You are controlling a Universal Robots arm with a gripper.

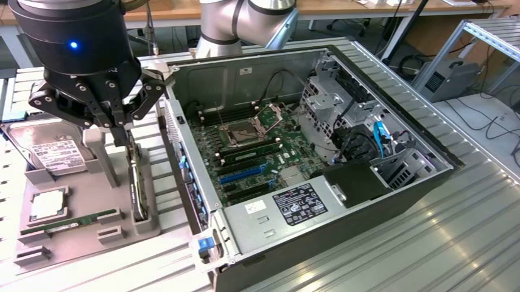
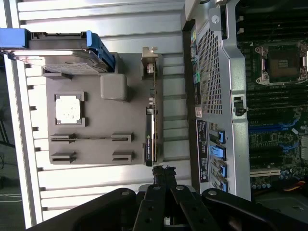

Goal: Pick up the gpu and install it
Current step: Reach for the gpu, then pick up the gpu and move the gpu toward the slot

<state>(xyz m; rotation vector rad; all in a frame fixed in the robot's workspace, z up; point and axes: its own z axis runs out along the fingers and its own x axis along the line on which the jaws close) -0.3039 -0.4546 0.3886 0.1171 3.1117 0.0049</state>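
Gripper (image 1: 122, 131) sits big at the upper left of the exterior view, fingers pinched shut on nothing and hanging just over the gpu (image 1: 140, 188). Going left to right on the one gray tray (image 1: 77, 243): one hard drive (image 1: 49, 152), one CPU chip (image 1: 47, 204), one RAM stick (image 1: 69, 224), then the one gpu standing on edge in its slot at the tray's right edge. Right of that is one open PC case (image 1: 390, 201) with the motherboard (image 1: 260, 155) showing.

Matt plastic tray (image 2: 96, 120); gpu (image 2: 150, 144) with metal bracket (image 2: 149, 60)
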